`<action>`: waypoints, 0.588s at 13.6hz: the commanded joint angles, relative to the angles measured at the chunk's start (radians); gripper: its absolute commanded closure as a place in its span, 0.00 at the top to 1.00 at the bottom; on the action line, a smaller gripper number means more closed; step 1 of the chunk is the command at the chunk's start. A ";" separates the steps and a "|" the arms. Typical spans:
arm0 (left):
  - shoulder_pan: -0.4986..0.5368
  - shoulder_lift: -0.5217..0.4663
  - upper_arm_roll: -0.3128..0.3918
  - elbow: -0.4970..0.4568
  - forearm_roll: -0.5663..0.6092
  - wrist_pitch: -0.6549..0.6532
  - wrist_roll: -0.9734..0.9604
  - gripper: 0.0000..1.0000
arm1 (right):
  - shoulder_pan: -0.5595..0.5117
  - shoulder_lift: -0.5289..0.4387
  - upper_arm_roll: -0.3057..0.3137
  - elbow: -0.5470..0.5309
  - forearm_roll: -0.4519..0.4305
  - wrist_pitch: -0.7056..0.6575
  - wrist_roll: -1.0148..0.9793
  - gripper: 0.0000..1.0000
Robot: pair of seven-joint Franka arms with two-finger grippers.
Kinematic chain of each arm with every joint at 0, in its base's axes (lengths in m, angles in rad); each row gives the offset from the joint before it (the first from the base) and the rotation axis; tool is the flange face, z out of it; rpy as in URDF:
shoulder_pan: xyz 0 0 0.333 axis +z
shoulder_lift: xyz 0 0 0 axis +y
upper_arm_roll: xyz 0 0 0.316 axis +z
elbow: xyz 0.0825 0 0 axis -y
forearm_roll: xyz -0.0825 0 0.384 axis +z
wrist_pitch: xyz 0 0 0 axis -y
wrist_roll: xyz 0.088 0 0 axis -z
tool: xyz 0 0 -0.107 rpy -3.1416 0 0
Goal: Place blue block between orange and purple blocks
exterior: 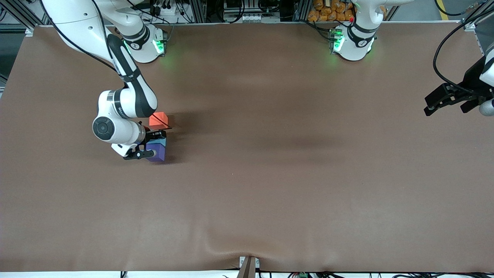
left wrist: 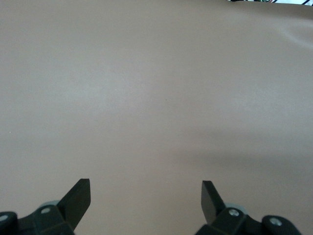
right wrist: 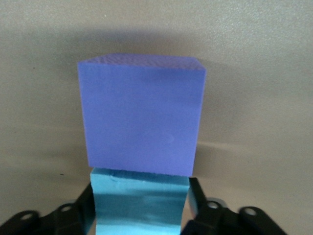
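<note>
My right gripper (exterior: 154, 142) is opening around the blue block (exterior: 159, 141), low at the table, between the orange block (exterior: 158, 119) and the purple block (exterior: 157, 153). In the right wrist view the blue block (right wrist: 141, 201) sits between the fingers (right wrist: 84, 201) and touches the purple block (right wrist: 142, 120). The orange block lies farther from the front camera, with a small gap to the blue block. The purple block lies nearer. My left gripper (exterior: 447, 101) is open and empty, held up at the left arm's end of the table; it waits (left wrist: 145, 193).
The brown table cover (exterior: 270, 173) is bare around the three blocks. A wrinkle shows at its near edge (exterior: 231, 247).
</note>
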 commanded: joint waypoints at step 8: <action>0.009 0.000 -0.005 0.004 -0.009 0.007 0.021 1.00 | -0.066 -0.165 -0.005 0.213 0.009 -0.305 -0.001 1.00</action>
